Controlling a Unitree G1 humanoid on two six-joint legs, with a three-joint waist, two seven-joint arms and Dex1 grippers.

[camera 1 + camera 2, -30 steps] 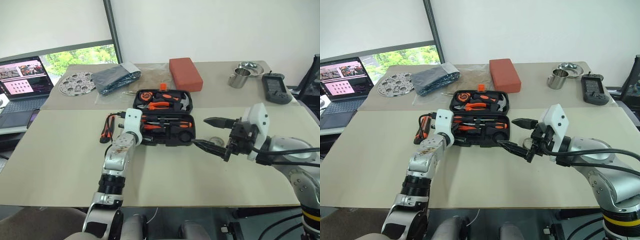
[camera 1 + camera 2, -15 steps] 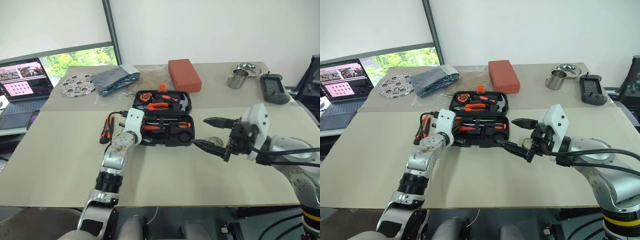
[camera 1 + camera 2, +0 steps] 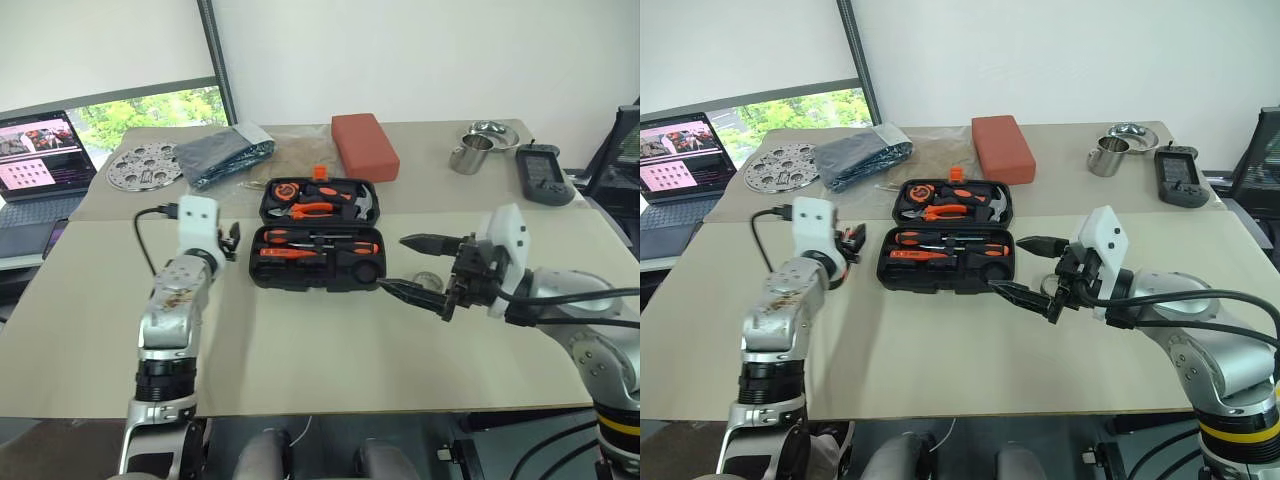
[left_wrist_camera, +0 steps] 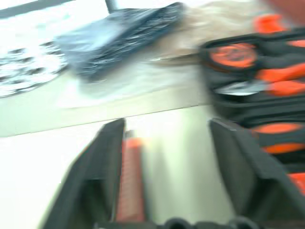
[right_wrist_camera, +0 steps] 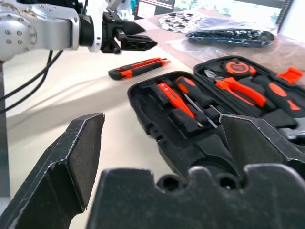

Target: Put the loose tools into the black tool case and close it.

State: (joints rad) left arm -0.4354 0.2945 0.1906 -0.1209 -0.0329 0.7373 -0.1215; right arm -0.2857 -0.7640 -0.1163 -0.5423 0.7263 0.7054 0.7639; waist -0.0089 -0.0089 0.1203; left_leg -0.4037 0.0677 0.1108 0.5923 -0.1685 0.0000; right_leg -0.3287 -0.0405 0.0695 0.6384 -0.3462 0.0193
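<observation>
The black tool case lies open mid-table. Its near half holds two orange-and-black screwdrivers, a slim orange tester and a black tape roll; the far half holds pliers, a hammer and a tape measure. An orange-black utility knife lies on the table left of the case. My left gripper hovers over that knife with its fingers spread open and nothing between them. Right of the case, my right gripper is open and empty, pointing at the case's right end.
A red-orange block, a dark bag and a perforated metal disc lie behind the case. A laptop sits far left. A metal cup, a bowl and a black handheld device stand back right.
My left gripper has pulled away from the case's left edge, moved left and up, and gone from shut to open. The right arm has stayed where it was.
</observation>
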